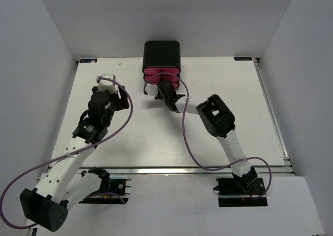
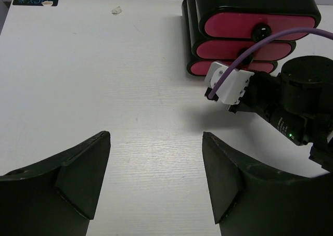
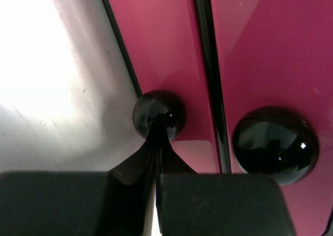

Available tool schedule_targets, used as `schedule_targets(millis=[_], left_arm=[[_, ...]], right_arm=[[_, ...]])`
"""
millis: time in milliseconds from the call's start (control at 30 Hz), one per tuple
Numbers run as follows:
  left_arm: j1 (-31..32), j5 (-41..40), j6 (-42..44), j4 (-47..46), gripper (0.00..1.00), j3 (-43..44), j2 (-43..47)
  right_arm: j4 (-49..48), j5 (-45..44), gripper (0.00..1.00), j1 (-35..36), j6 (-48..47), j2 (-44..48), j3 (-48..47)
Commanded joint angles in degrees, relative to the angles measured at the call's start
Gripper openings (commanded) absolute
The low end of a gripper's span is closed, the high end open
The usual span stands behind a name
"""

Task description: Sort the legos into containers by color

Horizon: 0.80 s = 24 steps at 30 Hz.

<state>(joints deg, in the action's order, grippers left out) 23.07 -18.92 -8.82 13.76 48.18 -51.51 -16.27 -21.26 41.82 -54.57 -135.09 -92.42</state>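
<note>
No legos show in any view. The containers are three stacked pink drawers (image 2: 237, 25) with round black knobs, set in a black cabinet (image 1: 162, 51) at the table's far middle. My right gripper (image 1: 162, 86) is shut right in front of them. In the right wrist view its closed tips (image 3: 158, 122) touch the black knob (image 3: 156, 111) of the drawer nearest the table surface, with a second knob (image 3: 274, 145) beside it. All drawers look pushed in. My left gripper (image 2: 156, 137) hangs open over bare white table, left of the cabinet, with nothing between its fingers.
The right arm's white wrist part (image 2: 229, 85) and purple cable (image 2: 270, 41) cross in front of the lower drawers. A small scrap (image 2: 116, 10) and a label (image 2: 35, 1) lie near the table's far edge. White walls enclose the table; a metal rail (image 1: 171, 169) runs along its near edge.
</note>
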Motion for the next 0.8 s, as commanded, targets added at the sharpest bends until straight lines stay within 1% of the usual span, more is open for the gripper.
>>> schedule_targets(millis=[0, 133, 200, 267, 300, 333, 367, 400, 433, 467, 500, 533, 567, 600, 633, 667, 700, 733, 767], left_arm=[[0.22, -1.12, 0.38, -0.14, 0.81, -0.11, -0.17], [0.22, -1.12, 0.29, -0.14, 0.81, -0.11, -0.35], [0.22, -1.12, 0.38, -0.14, 0.81, -0.19, -0.26], [0.22, -1.21, 0.29, -0.05, 0.81, -0.11, -0.26], [0.22, -1.21, 0.38, -0.14, 0.82, -0.11, -0.17], [0.22, -0.77, 0.38, -0.31, 0.82, -0.11, 0.00], [0.22, -0.07, 0.38, -0.49, 0.82, -0.19, 0.44], [-0.30, 0.72, 0.38, -0.66, 0.83, -0.46, 0.70], [-0.31, 2.55, 0.38, -1.36, 0.84, -0.63, 0.97], [-0.31, 3.96, 0.47, -1.80, 0.86, -0.72, 1.49], [-0.31, 5.45, 0.64, -2.07, 0.93, -0.90, 1.67], [-0.31, 8.86, 1.08, -2.77, 0.98, -1.25, 1.85], [-0.31, 10.72, 1.17, -3.12, 0.98, -1.34, 1.85], [-0.31, 12.57, 1.52, -3.39, 0.98, -1.51, 1.93], [-0.31, 14.33, 1.70, -3.91, 0.98, -1.60, 1.85], [-0.31, 17.31, 1.87, -4.18, 0.98, -1.69, 1.85], [-0.31, 18.55, 2.05, -4.53, 0.98, -1.86, 2.02], [-0.31, 18.83, 1.96, -4.88, 0.98, -2.04, 2.28], [-0.31, 22.05, 2.22, -5.58, 0.98, -2.48, 2.37]], right_arm=[[-5.44, -1.51, 0.00, -0.87, -0.81, -0.62, -3.12], [-5.00, -0.63, 0.00, -1.13, -1.24, -0.53, -3.11], [-2.90, 0.94, 0.00, -1.30, -1.07, 0.26, -2.77], [1.48, 8.39, 0.00, -1.22, 0.24, 4.29, 0.39], [6.29, 11.64, 0.00, -0.96, 1.12, 6.13, 2.14], [8.52, 18.20, 0.00, -0.78, 1.91, 10.85, 6.68], [10.80, 20.62, 0.00, -0.43, 4.18, 13.33, 8.73], [14.39, 25.43, 0.07, -0.25, 6.55, 15.88, 10.49], [16.17, 31.74, 0.13, -0.16, 9.45, 20.78, 12.68], [18.97, 34.85, 0.23, -0.42, 17.05, 23.35, 13.14], [20.48, 37.31, 0.45, -0.77, 21.82, 25.47, 13.49], [23.97, 41.26, 0.58, -1.74, 29.27, 30.19, 14.37], [25.31, 43.21, 0.64, -2.18, 32.39, 32.76, 14.98], [26.11, 45.14, 0.67, -2.45, 35.38, 35.13, 15.60], [27.94, 45.68, 0.70, -3.06, 38.28, 39.94, 16.04], [29.35, 44.91, 0.87, -3.50, 40.92, 42.08, 16.22], [29.98, 44.29, 0.89, -3.68, 45.55, 44.01, 16.92], [30.16, 40.80, 0.89, -3.77, 47.69, 47.95, 17.71], [30.25, 38.85, 0.89, -3.77, 49.10, 49.81, 18.76]])
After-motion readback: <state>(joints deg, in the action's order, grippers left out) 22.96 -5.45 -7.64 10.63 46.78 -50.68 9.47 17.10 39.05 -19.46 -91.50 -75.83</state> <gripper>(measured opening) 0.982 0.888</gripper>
